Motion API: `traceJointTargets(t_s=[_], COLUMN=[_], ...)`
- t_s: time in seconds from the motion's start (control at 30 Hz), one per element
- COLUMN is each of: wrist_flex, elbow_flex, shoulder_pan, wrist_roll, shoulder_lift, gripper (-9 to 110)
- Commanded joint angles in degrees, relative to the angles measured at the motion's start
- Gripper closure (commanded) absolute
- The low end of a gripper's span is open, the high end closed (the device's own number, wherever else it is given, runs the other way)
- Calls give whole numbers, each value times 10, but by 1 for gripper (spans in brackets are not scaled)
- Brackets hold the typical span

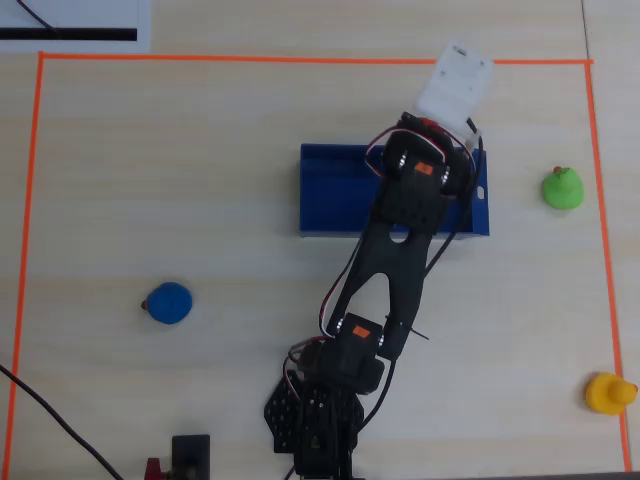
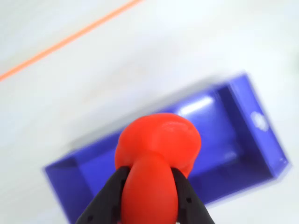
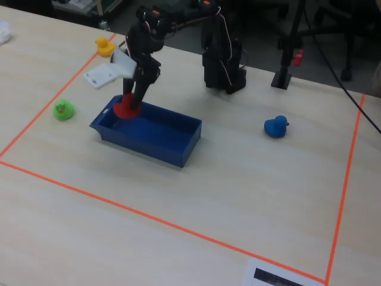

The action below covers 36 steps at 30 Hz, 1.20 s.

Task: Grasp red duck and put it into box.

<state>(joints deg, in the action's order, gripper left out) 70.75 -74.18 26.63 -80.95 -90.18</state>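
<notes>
In the wrist view the red duck point(image 2: 159, 149) fills the lower middle, and my gripper point(image 2: 149, 171) is shut on it, with a black finger point(image 2: 110, 196) on each side of its body. Behind it lies the dark-blue box point(image 2: 65, 182), open side up. In the fixed view the red duck point(image 3: 126, 109) hangs in the gripper point(image 3: 131, 102) above the left end of the box point(image 3: 143, 146), a few centimetres higher than the rim. In the overhead view my arm point(image 1: 400, 230) covers the right end of the box point(image 1: 330, 190) and hides the duck.
A green duck point(image 1: 562, 187) sits right of the box, a yellow duck point(image 1: 608, 392) at the lower right and a blue duck point(image 1: 170, 302) at the left. Orange tape point(image 1: 300, 58) frames the work area. The arm's base point(image 1: 320, 420) stands at the bottom edge.
</notes>
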Motion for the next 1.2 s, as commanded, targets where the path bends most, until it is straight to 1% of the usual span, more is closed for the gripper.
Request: traceJointTargets(t_s=[0.0,0.17,0.3,0.53,0.77,0.83,0.87,0.9,0.93,1.17], wrist_flex=[-20,-85,-119,-133,-142,-139,-139,-137,-135,-149], elbow_flex=[-85,-235,-314,-345,-350,-350,-352,-354,-355,-352], shoulder_pan=[38,59,47,-4,-19,-19,-18,-18,-18,-19], wrist_roll=[-11,-35,-36,-13,-13,-10,-10,-12,-13,-4], shoulder_lift=[-56,-126,-177,-221,-233,-236,-237,-238,-239,-241], gripper=[101,101,101,101,101,98,94,86,81,74])
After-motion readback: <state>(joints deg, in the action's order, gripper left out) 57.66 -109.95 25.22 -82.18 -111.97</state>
